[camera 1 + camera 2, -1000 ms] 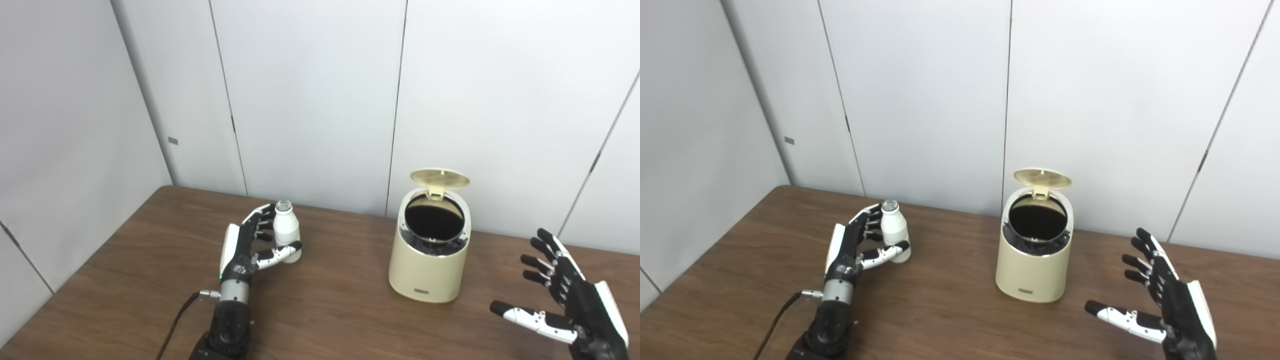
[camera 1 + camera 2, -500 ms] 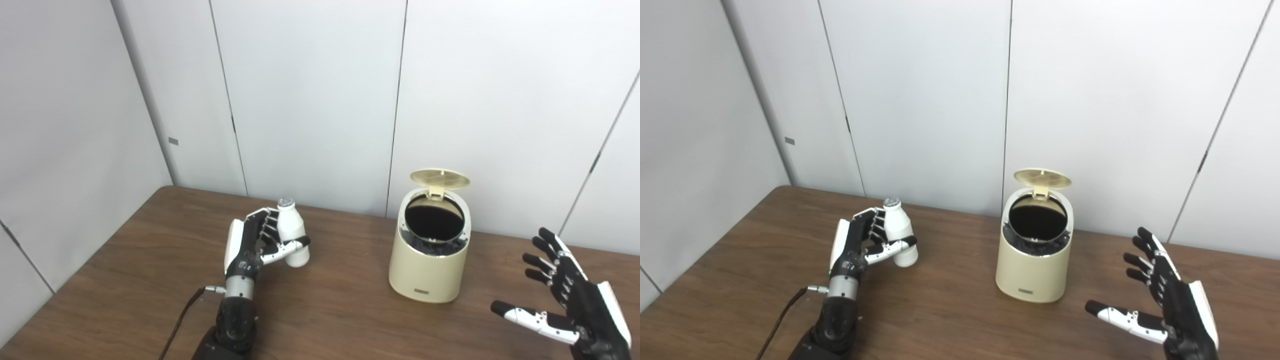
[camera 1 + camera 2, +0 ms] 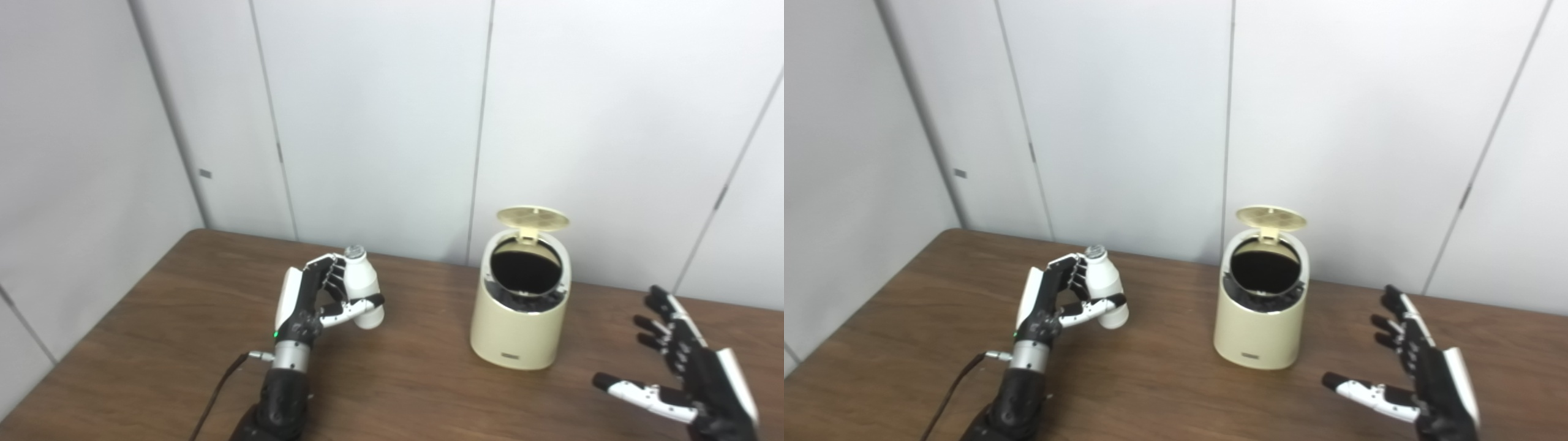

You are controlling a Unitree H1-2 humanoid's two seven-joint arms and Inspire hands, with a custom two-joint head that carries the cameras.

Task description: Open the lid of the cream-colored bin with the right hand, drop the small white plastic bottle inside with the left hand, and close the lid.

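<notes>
The cream-colored bin [image 3: 520, 324] stands on the brown table with its round lid [image 3: 531, 218] flipped up at the back, showing a dark inside. Left of it, my left hand [image 3: 306, 300] is shut on the small white plastic bottle [image 3: 362, 296], holding it tilted and lifted slightly off the table. The bottle's silver cap points up and away. My right hand [image 3: 686, 373] hovers open at the lower right, fingers spread, well apart from the bin.
The wooden table [image 3: 153, 318] meets grey wall panels close behind the bin. A thin cable [image 3: 217, 392] runs from my left wrist to the bottom edge.
My left hand has closed on the bottle, lifted it and carried it slightly right toward the bin. The camera has shifted a little. The right hand has stayed open in place.
</notes>
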